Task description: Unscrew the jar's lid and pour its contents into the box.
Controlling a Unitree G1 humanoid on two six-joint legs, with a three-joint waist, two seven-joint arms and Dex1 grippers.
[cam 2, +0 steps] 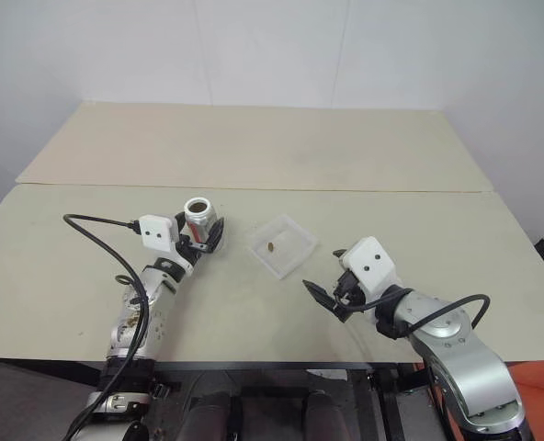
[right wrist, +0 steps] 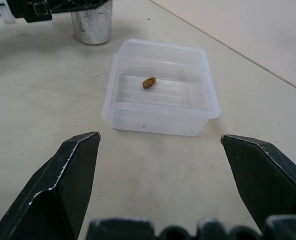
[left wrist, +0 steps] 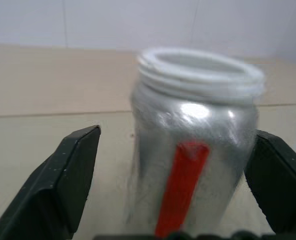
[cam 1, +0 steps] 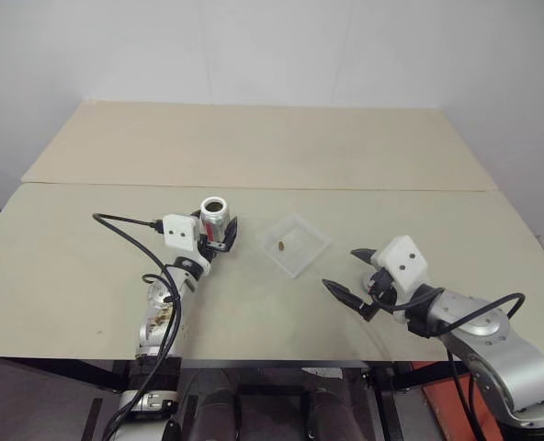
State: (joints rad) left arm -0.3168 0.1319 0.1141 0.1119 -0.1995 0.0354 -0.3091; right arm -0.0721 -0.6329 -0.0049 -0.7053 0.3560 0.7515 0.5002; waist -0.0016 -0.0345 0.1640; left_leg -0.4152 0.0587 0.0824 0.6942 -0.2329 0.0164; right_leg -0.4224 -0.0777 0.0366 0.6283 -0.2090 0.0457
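The silvery jar with a red stripe stands upright on the table, its mouth uncovered. My left gripper is open around it; in the left wrist view one finger stands clear of the jar and the other is close beside it. The lid is out of view. To the jar's right lies the clear box with the brownish pellet inside it. My right gripper hangs open and empty, just right of the box and nearer the front edge, pointing toward it.
The beige table has a seam across it behind the jar and box. A black cable loops off my left arm. The table's front edge is close below both arms.
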